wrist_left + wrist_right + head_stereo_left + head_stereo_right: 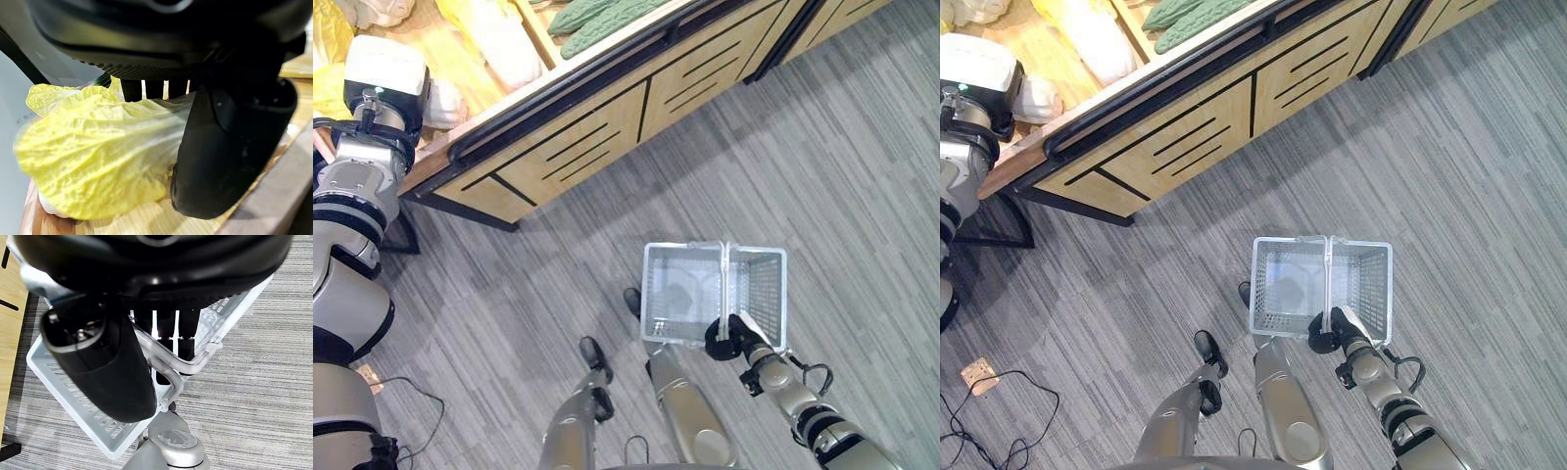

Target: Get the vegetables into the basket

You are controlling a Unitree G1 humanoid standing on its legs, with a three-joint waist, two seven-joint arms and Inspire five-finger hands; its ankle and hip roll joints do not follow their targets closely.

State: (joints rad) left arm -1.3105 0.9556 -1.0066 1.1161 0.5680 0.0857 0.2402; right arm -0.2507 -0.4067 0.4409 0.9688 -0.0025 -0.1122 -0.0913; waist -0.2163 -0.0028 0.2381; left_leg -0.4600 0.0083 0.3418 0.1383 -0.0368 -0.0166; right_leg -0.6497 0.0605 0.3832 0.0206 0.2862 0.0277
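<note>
From my left wrist camera I see the left hand [230, 147] against a yellow leafy cabbage [93, 156] lying on a wooden shelf [146, 220]; the thumb stands beside the leaves and the fingers run behind them, so I cannot tell whether they have closed on it. In the head views that hand is at the upper left of the frame, at the end of its arm.

The right hand [729, 338] sits low and right of centre, its fingers curled round the handle of the white basket [661, 284]. I can make out nothing lying in the basket.

Along the top of the frame runs a wooden produce counter [607, 127] with slatted front panels. On it I make out green vegetables [602, 20] and pale wrapped ones [504, 44], partly cropped. The grey striped carpet [842, 166] takes up the lower frame.
</note>
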